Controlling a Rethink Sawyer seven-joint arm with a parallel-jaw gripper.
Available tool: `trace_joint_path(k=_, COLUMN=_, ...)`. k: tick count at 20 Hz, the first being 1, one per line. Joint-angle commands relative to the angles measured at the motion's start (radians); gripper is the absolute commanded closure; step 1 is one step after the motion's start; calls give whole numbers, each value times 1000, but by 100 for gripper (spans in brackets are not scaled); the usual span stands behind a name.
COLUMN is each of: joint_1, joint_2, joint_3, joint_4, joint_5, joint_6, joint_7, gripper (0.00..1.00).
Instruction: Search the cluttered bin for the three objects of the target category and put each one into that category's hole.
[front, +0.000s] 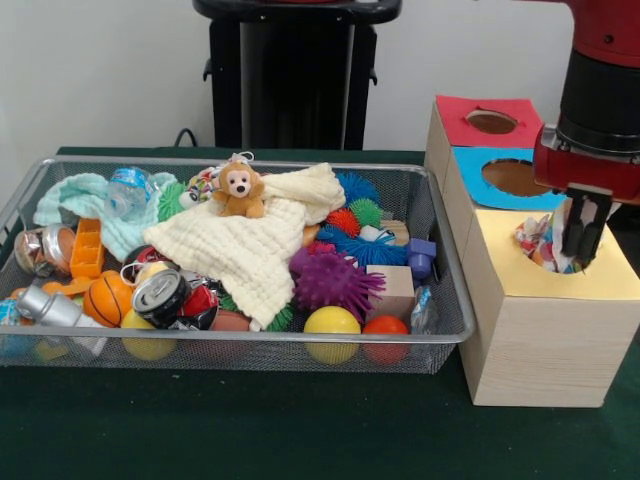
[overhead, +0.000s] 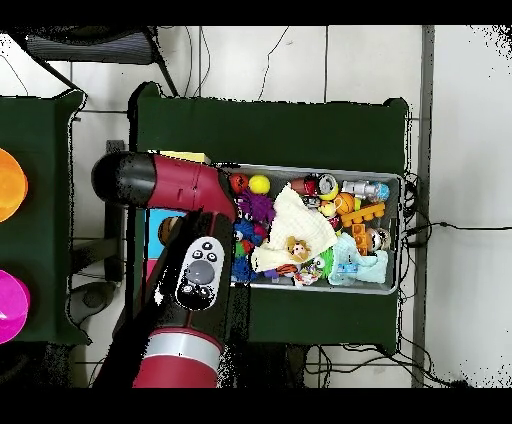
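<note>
My gripper (front: 585, 245) hangs over the yellow-topped box (front: 612, 285) at the right, with its fingers (front: 597, 225) down in the hole. It is shut on a bunched white cloth with coloured dots (front: 535, 240), which sticks up out of the hole's left side. The wire-mesh bin (front: 250, 338) fills the left and middle of the front view, and shows in the overhead view (overhead: 396, 182). A bit of dotted cloth (front: 203, 184) peeks out left of the toy monkey (front: 238, 190). In the overhead view my arm (overhead: 195, 265) covers the gripper and boxes.
The blue-topped box (front: 470, 165) and red-topped box (front: 455, 112) stand behind the yellow one. The bin holds a cream waffle cloth (front: 240, 245), a mint-green cloth (front: 85, 195), spiky balls (front: 335, 280), cans, an orange ball (front: 108, 298) and wood blocks.
</note>
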Motion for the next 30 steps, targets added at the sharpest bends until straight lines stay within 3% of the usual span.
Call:
trace_joint_path(k=1, joint_1=41, joint_2=101, joint_3=-37, joint_4=54, joint_5=-12, joint_6=19, joint_7=311, gripper=100)
trace_joint_path(k=4, joint_1=64, joint_2=119, joint_3=-80, joint_4=12, joint_5=-35, joint_6=108, joint_7=300, gripper=100)
trace_joint_path(k=8, joint_1=80, joint_2=133, joint_3=-118, joint_4=-11, joint_5=-37, joint_6=145, joint_7=289, gripper=100)
trace_joint_path(k=14, joint_1=69, joint_2=156, joint_3=-100, joint_4=-27, joint_5=-13, joint_6=165, joint_7=261, gripper=100)
trace_joint_path(k=17, joint_1=35, joint_2=143, joint_3=-30, joint_4=17, joint_5=27, joint_6=105, joint_7=228, gripper=100)
trace_joint_path(k=23, joint_1=-78, joint_2=127, joint_3=175, joint_4=137, joint_5=124, joint_6=-145, joint_7=112, gripper=100)
trace_joint_path(k=27, joint_1=-151, joint_2=106, joint_3=295, joint_4=210, joint_5=143, joint_6=-270, joint_7=57, gripper=100)
trace_joint_path(k=30, joint_1=-165, joint_2=107, joint_3=321, joint_4=217, joint_5=127, joint_6=-284, joint_7=60, gripper=100)
